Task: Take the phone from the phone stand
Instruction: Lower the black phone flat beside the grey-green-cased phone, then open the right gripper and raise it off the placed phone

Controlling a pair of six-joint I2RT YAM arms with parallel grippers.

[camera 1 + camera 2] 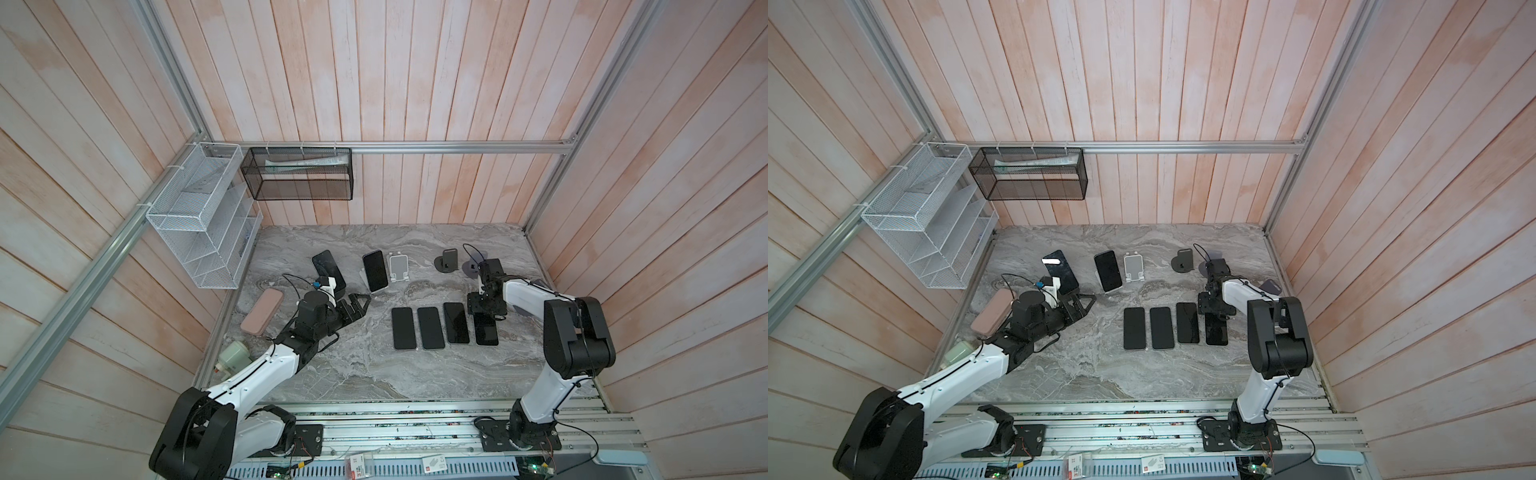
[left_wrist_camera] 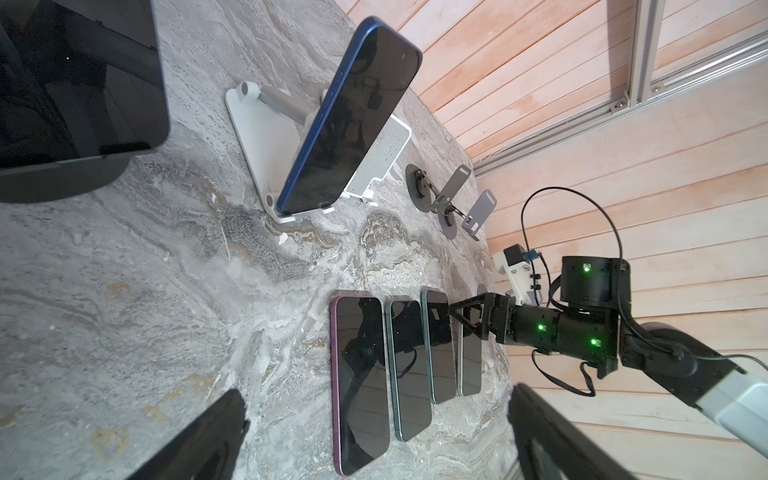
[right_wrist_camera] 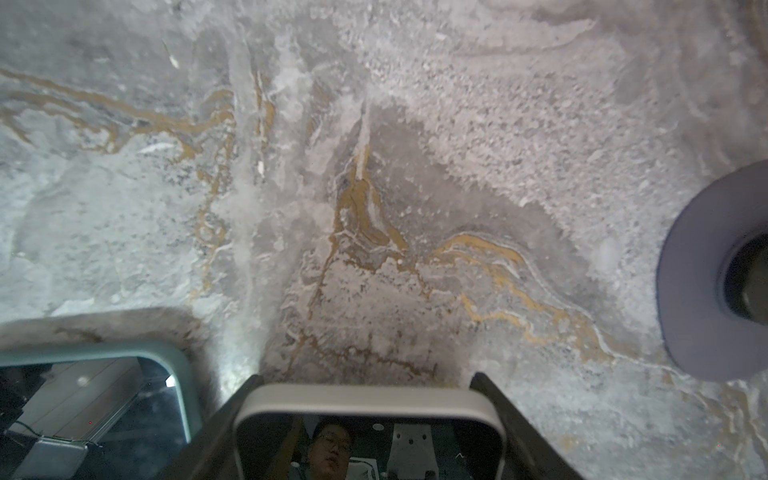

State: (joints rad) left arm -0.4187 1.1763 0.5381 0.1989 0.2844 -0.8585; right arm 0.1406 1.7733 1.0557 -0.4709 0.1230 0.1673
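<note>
Right end effector: wrist pointing down, elbow high, pinching the silver phone, which I see flat on the counter, rightmost of four. Left end effector: spread, arm reaching forward.

Two black fingers sit against the long edges of a silver-framed phone with dark glass, which lies flat on the grey marbled surface with golden veins. Just beside it lies a teal-framed dark-screened phone. A round lavender-grey stand base rests apart, partly out of view.
</note>
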